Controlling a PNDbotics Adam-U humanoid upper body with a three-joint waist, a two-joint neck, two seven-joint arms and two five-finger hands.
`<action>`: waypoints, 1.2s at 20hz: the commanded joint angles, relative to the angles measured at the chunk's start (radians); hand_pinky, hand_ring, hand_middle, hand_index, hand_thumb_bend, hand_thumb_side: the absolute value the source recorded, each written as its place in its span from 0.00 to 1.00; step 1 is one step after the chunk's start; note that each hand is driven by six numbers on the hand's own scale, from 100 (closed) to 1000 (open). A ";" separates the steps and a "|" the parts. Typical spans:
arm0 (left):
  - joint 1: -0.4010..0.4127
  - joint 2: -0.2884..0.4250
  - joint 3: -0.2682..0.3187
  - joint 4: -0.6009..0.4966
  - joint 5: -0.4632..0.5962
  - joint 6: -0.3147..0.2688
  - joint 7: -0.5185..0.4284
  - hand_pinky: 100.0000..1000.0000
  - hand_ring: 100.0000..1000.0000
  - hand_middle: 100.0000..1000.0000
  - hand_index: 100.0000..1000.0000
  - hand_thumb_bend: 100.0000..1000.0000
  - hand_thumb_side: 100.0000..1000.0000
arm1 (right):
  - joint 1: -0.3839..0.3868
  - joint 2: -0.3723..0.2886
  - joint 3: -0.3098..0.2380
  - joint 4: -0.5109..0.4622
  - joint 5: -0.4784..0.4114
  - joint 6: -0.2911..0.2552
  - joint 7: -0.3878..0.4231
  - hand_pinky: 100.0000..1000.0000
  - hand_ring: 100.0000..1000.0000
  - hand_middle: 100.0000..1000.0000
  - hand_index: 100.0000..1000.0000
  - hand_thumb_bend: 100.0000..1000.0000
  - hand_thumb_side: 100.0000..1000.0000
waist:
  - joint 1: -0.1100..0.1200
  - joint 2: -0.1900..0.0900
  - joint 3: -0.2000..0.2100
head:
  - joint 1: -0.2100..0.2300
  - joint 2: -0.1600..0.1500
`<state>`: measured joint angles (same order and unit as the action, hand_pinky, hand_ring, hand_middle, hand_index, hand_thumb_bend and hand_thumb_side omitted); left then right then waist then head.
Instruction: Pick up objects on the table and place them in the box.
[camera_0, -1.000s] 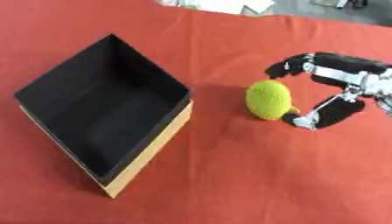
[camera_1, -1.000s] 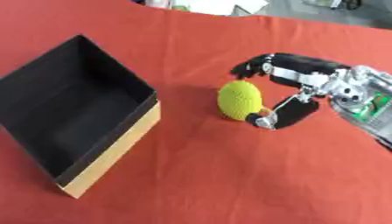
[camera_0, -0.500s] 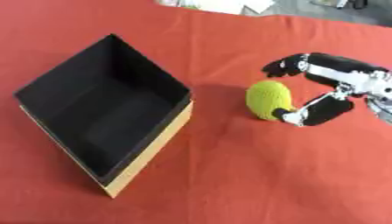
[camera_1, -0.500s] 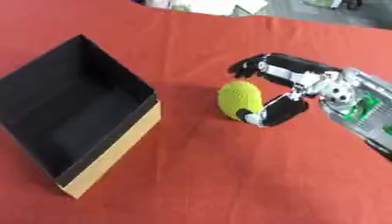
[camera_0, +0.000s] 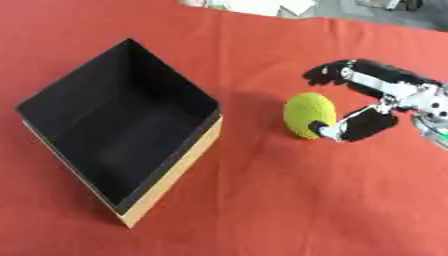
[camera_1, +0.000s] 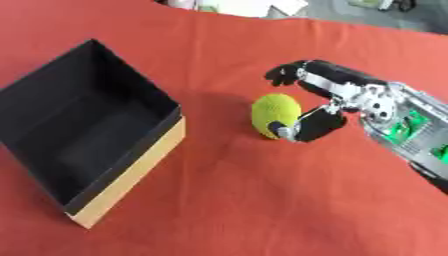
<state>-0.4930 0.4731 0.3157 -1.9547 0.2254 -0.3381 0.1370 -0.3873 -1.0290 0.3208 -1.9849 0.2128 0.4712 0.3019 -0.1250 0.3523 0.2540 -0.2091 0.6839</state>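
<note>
right hand: fingers spread wide, thumb tip touching ball | ball: on cloth, right of box | risk: ball may roll away if thumb nudges it before fingers wrap

the right hand hides the ball's far side (contact there perhaps unclear).
</note>
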 joint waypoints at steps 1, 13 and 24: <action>-0.011 0.021 0.002 -0.011 0.004 -0.001 -0.005 0.64 0.50 0.48 0.64 0.00 0.00 | -0.011 -0.010 -0.012 -0.015 0.013 0.029 0.020 0.91 0.90 0.82 0.92 0.28 0.13 | 0.007 -0.016 0.002 | -0.004 -0.013; -0.011 0.019 0.002 -0.007 0.009 -0.001 -0.011 0.64 0.50 0.48 0.64 0.00 0.00 | -0.033 0.006 0.013 0.063 0.068 0.108 0.101 0.91 0.91 0.83 0.92 0.39 0.19 | 0.006 -0.012 0.008 | -0.011 -0.017; -0.012 0.018 -0.001 -0.004 0.011 -0.002 -0.018 0.64 0.50 0.48 0.64 0.00 0.00 | -0.067 0.033 0.039 0.192 0.136 0.082 0.112 0.90 0.90 0.83 0.92 0.46 0.19 | 0.006 -0.011 0.013 | -0.015 -0.020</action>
<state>-0.4932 0.4728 0.3155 -1.9497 0.2327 -0.3392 0.1240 -0.4412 -0.9770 0.3658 -1.7998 0.3342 0.5582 0.4116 -0.1252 0.3583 0.2665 -0.2216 0.6753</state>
